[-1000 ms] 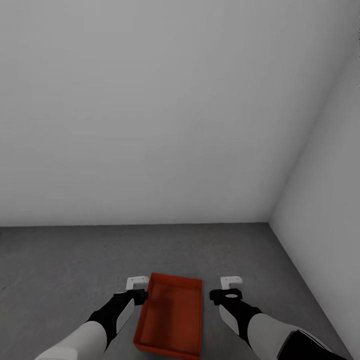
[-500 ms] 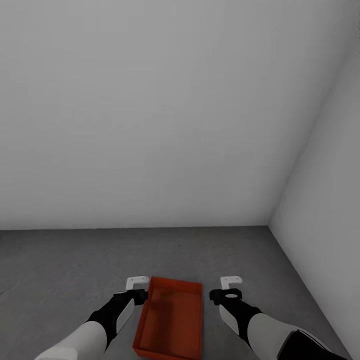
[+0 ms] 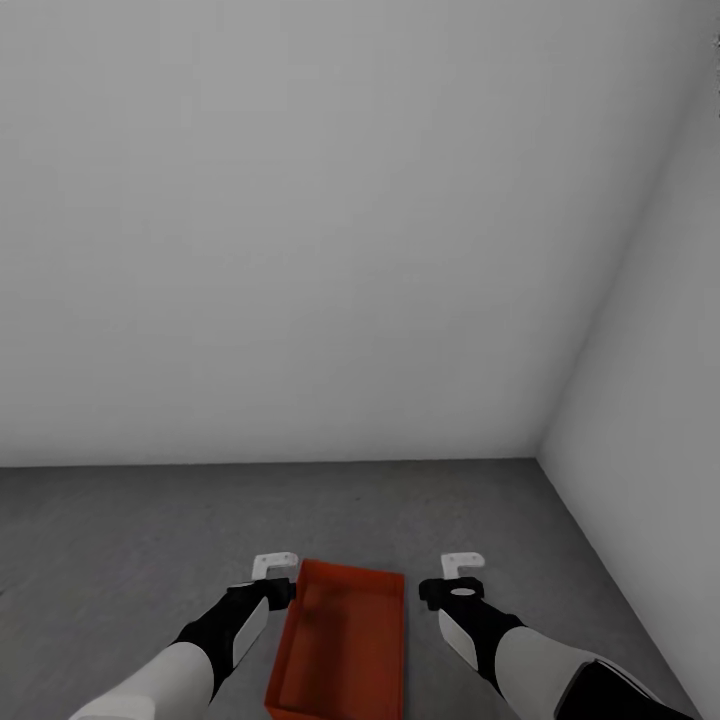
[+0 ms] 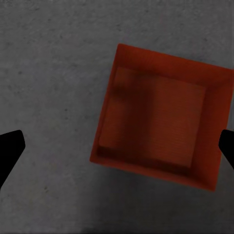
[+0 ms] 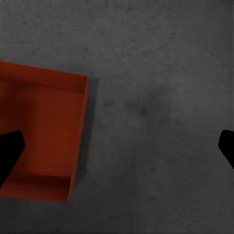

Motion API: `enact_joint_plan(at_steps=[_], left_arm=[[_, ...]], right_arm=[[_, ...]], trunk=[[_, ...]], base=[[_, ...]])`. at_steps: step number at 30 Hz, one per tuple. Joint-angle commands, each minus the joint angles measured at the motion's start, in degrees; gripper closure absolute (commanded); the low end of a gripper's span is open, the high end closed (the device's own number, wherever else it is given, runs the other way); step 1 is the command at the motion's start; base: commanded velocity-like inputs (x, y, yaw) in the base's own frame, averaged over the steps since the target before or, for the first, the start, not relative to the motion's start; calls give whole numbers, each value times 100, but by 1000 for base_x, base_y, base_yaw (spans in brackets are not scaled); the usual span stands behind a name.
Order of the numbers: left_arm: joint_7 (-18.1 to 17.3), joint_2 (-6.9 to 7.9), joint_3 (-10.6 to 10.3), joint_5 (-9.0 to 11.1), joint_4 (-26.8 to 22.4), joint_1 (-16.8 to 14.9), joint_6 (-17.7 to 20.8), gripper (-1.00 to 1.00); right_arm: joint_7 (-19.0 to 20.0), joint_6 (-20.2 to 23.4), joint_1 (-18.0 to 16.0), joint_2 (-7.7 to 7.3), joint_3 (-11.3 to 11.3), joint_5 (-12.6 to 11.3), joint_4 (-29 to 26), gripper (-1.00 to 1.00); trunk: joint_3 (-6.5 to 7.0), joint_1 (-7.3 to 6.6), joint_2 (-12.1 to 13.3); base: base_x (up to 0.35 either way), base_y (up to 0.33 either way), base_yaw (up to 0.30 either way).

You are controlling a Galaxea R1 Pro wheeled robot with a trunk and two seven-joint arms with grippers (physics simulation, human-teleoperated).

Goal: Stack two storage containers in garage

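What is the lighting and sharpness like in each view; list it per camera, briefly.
Head view: flat, even light; white walls featureless, no glare; container casts almost no shadow.
Left wrist view: soft render; a dim band shades the container interior; floor speckle is blurred.
Right wrist view: a faint shadow edges the container; the dark claw tips are silhouettes.

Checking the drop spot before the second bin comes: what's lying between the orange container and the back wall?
Nothing: the head view shows only bare dark grey floor between the orange-red container and the white back wall.
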Motion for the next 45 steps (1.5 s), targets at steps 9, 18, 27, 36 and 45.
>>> enact_joint_plan(at_steps=[9,18,27,36,45], left_arm=[[30,0,-8,56,-12,-2,29,-100],[31,0,-12,53,-12,-2,16,-100],[30,-2,-12,55,-12,-2,12,-100],[30,-8,-11,63,-4,-2,12,-100],[0,49,-5,71,770,-2,-81,-100]], right_arm=[[-30,17,-5,-1,47,-42,-7,-100],[-30,20,-5,-1,47,-38,-7,-100],[-30,20,-3,-1,47,-37,-7,-100],[-29,20,-3,-6,47,-37,-7,-100],[1,30,5,-4,53,-40,17,-100]], trunk=[[69,3,-9],[147,3,-9],[226,3,-9],[265,3,-9],[267,3,-9]], base=[[0,0,0],[0,0,0],[0,0,0],[0,0,0],[0,0,0]])
